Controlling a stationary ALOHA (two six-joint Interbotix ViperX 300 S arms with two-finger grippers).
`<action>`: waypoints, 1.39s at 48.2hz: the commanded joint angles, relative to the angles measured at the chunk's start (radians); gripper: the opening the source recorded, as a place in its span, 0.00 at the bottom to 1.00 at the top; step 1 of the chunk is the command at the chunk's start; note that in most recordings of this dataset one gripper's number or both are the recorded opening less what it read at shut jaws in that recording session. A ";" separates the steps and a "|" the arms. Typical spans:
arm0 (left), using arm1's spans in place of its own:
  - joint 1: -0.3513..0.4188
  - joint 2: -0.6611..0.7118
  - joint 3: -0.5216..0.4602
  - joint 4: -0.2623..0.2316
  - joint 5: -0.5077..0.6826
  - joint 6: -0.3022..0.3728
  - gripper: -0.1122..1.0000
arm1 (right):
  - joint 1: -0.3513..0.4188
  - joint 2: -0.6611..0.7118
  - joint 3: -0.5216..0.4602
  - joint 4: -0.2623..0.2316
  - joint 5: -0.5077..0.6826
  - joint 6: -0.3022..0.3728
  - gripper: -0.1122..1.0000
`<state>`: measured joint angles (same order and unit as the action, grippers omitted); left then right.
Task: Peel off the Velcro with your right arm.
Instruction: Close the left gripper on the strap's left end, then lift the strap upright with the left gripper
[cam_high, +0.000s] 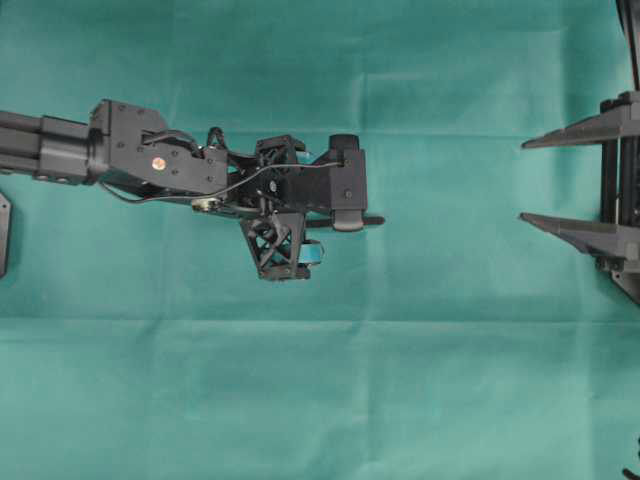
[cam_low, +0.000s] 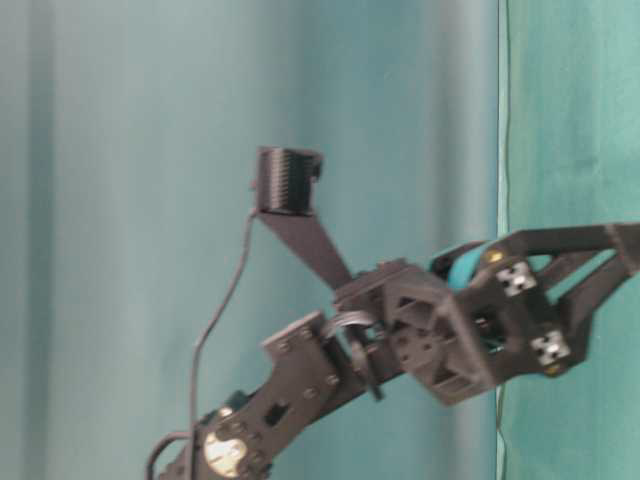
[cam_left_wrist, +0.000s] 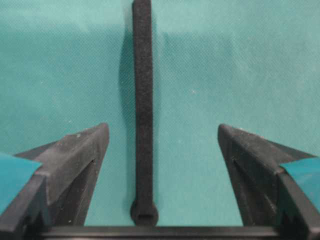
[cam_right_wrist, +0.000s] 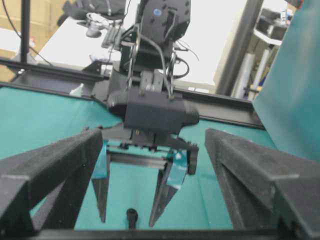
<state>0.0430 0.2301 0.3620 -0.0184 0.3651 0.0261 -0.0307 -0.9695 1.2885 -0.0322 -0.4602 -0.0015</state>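
Standing by the rig here, and honestly the job looks like it's barely kicked off. The thin black fuzzy Velcro strap with the rounded slotted end is lying flat on the bench, both layers looking stuck together as one strip, nothing lifted or curled that I can see. So my read: peeling not started, all of it left to do.

Closest to the strap is the left arm's tool, the black one with teal tape on its fingers. Its jaws are spread wide and pinching nothing. From its own camera the strap runs from 6 o'clock straight up to 12, sitting between the two fingers, a bit nearer the one on the 9 o'clock side and touching neither. Looks to me like it's lining up to pin the strap down so the other arm can pull, but that's a guess.

The right arm's tool, plain black wedge-shaped pointed fingers, is parked way out at the 3 o'clock edge of the overhead view, well apart from the strap, also spread wide and empty. It'd need to come across and catch one layer's end, which I'd bet is the fiddly part on something that thin.

The bench is covered in a teal-green cloth with a few fold creases. A matching teal curtain hangs behind. Further back, past the black frame rail, the room has a white table with cables and cardboard boxes off at about 10 o'clock.
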 joint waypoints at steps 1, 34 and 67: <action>0.003 0.000 -0.017 0.000 -0.021 0.000 0.88 | -0.002 0.003 -0.011 0.000 -0.011 0.000 0.78; 0.034 0.066 0.037 0.000 -0.133 -0.002 0.85 | -0.002 0.000 0.011 -0.002 -0.040 0.000 0.78; 0.029 -0.017 0.037 0.000 -0.078 -0.012 0.19 | -0.002 0.005 0.014 -0.005 -0.041 -0.003 0.78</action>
<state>0.0736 0.2807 0.4065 -0.0184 0.2899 0.0169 -0.0307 -0.9725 1.3162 -0.0322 -0.4924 -0.0015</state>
